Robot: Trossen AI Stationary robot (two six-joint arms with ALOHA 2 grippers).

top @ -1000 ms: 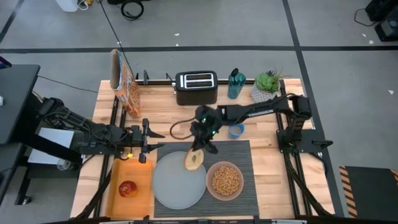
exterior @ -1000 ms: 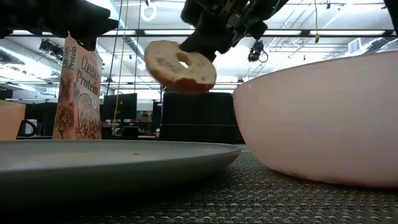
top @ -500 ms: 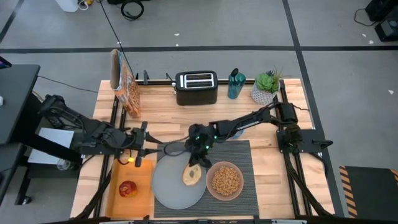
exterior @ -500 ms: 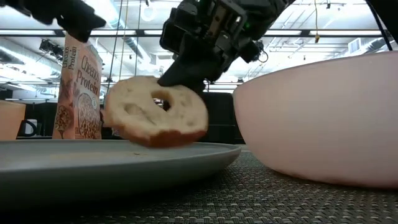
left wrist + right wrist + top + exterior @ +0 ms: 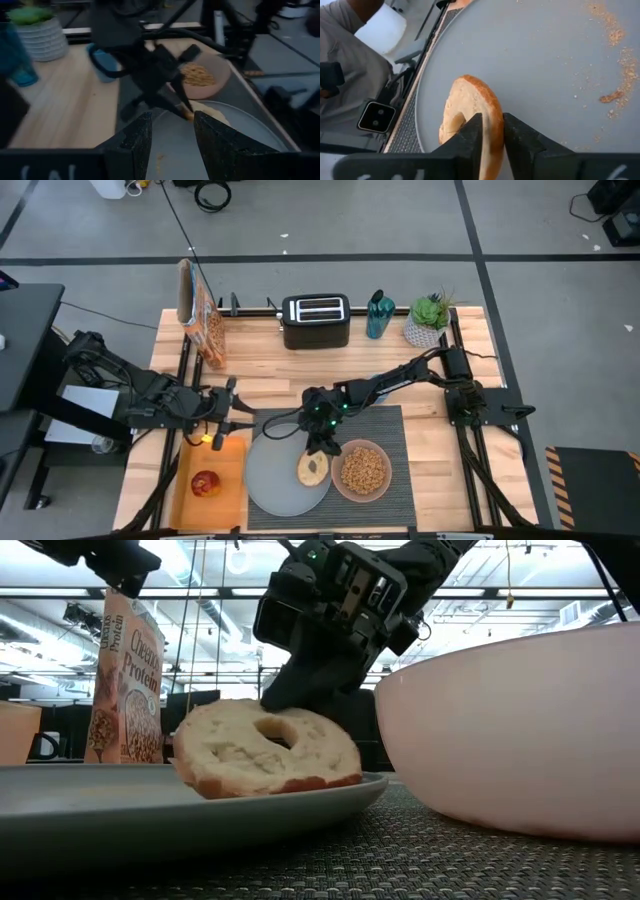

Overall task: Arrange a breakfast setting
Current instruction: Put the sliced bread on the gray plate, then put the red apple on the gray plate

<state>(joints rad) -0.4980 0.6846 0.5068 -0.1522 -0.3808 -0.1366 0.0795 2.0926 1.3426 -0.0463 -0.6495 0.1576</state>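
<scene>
The bagel (image 5: 312, 468) lies on the right part of the large pale grey plate (image 5: 270, 480), which stands on the dark ribbed placemat (image 5: 385, 428). My right gripper (image 5: 322, 444) is shut on the bagel from its far side. The pink bowl (image 5: 362, 471) of tan cereal stands on the placemat to the right of the plate. The red apple (image 5: 206, 483) sits on the orange tray (image 5: 228, 480). My left gripper (image 5: 228, 432) is open and empty above the tray's far end, left of the plate. No spoon shows. My right gripper pinches the bagel's rim (image 5: 489, 131) between its two fingers, at the bagel's far edge. The fingers slant down from the table's far side. The bagel's near edge (image 5: 215, 785) rests on the plate, and the held side sits a little higher.
A black toaster (image 5: 315, 320), a cereal box (image 5: 200, 315), a teal bottle (image 5: 377, 315) and a potted plant (image 5: 430, 315) stand along the far edge. A blue cup (image 5: 102, 62) stands beyond the placemat. A person (image 5: 350, 45) shows at the table's near side in the right wrist view.
My right gripper has gone down and toward the near edge with the bagel. The bagel, held tilted in the air above the plate's far rim a second ago, now rests with its near edge on the plate, still tilted. My left gripper has drifted a little toward the near edge.
</scene>
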